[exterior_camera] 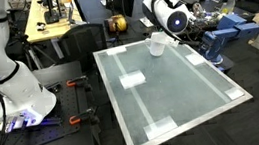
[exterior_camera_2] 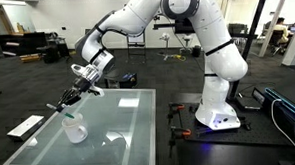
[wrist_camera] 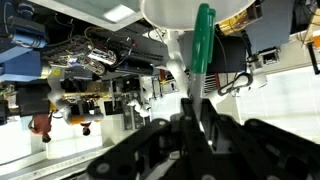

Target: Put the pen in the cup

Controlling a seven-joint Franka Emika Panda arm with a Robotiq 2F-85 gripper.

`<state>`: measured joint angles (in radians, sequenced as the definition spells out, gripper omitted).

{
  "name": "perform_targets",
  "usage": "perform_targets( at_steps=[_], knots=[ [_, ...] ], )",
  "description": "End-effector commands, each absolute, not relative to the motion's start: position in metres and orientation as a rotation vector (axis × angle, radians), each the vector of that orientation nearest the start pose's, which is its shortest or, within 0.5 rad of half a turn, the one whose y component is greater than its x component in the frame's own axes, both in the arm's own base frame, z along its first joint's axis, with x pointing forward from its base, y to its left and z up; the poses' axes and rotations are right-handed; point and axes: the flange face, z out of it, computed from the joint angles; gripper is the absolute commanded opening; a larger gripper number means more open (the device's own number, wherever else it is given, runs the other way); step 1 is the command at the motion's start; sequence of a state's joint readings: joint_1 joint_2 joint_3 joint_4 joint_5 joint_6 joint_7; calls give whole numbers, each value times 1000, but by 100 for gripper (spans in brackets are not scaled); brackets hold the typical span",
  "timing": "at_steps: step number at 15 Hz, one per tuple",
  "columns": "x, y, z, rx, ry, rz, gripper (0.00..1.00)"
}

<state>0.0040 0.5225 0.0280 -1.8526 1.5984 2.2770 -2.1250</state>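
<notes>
The white cup stands near the far edge of the glass table; it also shows in an exterior view. My gripper hangs just above the cup and is shut on the green pen. In the wrist view the pen sticks out from between the dark fingers, and its far end meets the cup's rim. In an exterior view the pen points down towards the cup's mouth. In the exterior view of the table from its near end, the arm hides the pen.
Flat white tape patches lie on the table, with more at its corners. A blue device stands beside the table. The robot base is at the table's side. Lab clutter surrounds the table.
</notes>
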Motion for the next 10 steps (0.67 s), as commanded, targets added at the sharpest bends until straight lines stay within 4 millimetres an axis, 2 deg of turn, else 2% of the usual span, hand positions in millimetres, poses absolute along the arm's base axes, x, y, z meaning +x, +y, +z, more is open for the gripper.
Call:
perform_targets(
  at_steps=[1, 2, 3, 4, 10],
  knots=[
    [658, 47, 243, -2039, -1011, -1196, 3],
    [658, 47, 240, -2043, -1014, -1185, 5],
    [657, 47, 239, -2045, -1016, -1178, 39],
    [657, 47, 238, -2047, -1013, -1177, 40],
    [652, 43, 240, -2053, -1008, -1187, 84]
  ],
)
